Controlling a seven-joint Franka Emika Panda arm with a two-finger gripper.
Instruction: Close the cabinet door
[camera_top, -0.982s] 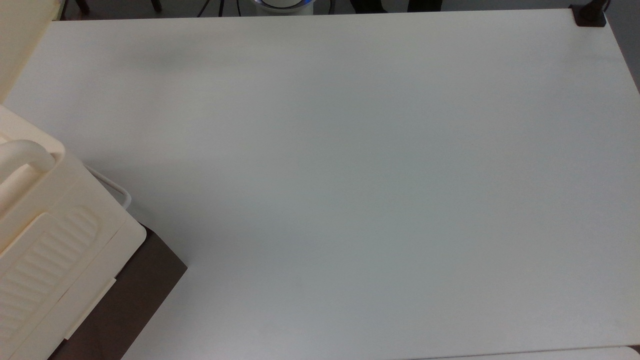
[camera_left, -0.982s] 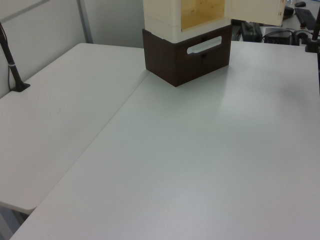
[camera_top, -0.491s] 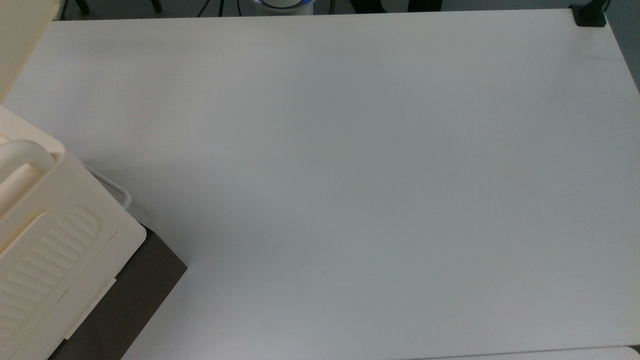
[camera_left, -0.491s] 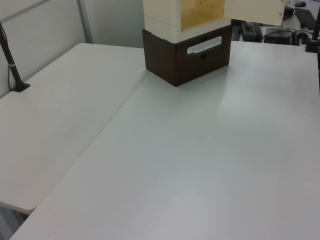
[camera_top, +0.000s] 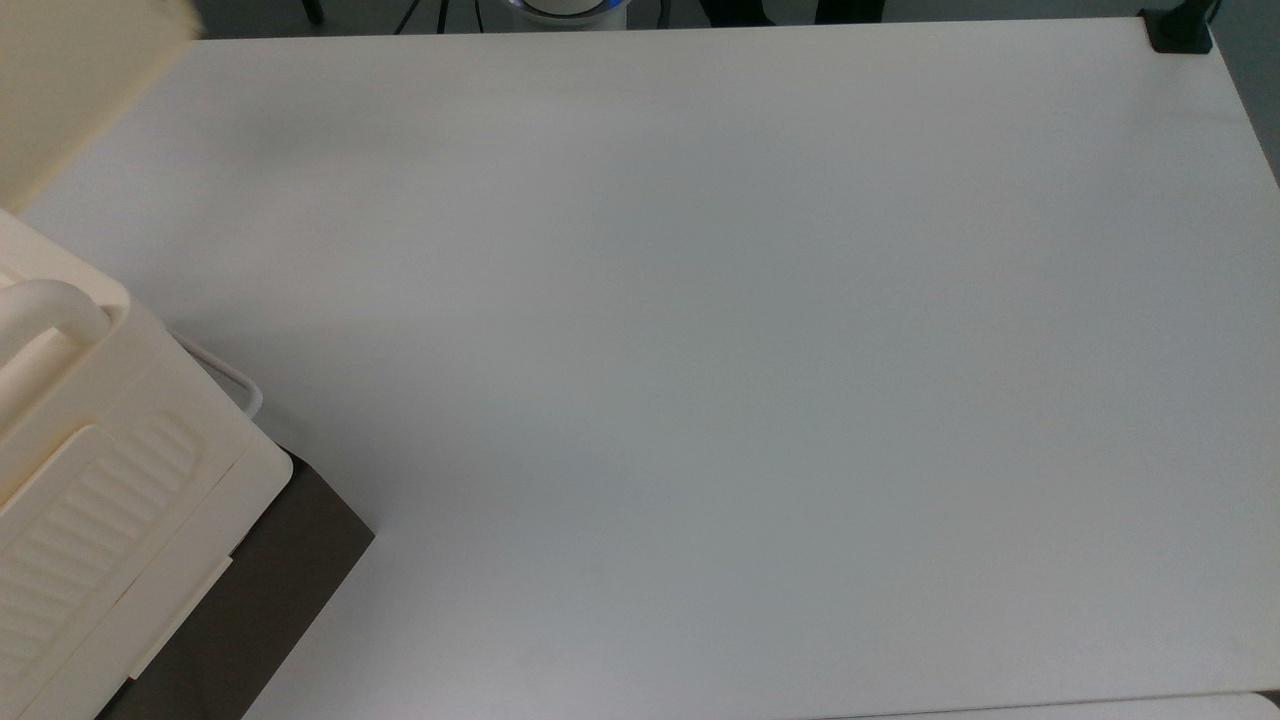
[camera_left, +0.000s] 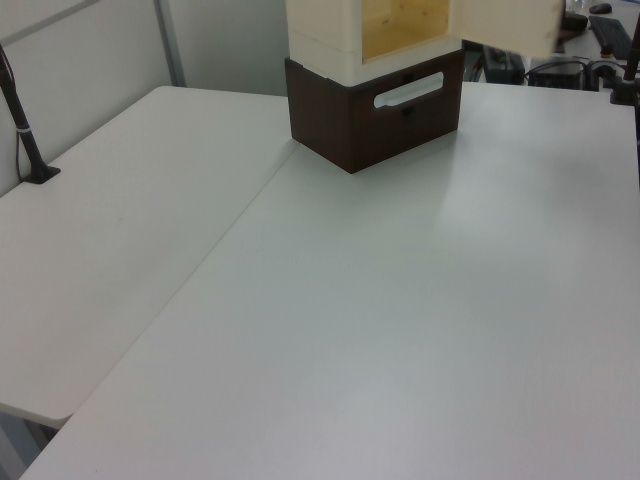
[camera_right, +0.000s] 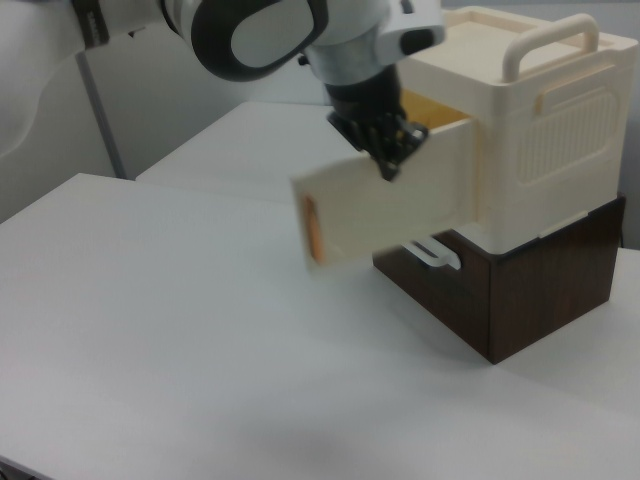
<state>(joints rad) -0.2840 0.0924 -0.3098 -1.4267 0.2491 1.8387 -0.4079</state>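
The cabinet is a cream box on a dark brown base, standing at the right view's right. Its cabinet door hangs open toward the right view's left, blurred with motion, and shows a tan strip at its free end. My gripper sits at the door's top edge, against the panel. In the top view the cabinet fills the lower left corner and the door is a blurred cream panel at the upper left. The left view shows the cabinet's open wooden inside and the door beside it.
The white table stretches wide to the top view's right of the cabinet. A white wire loop sticks out at the base's front. A black clamp sits at the far right corner. A black post stands on the adjoining table.
The door has started to swing: in the top view its panel now reaches further right and is blurred, and in the left view its free edge has shifted slightly left.
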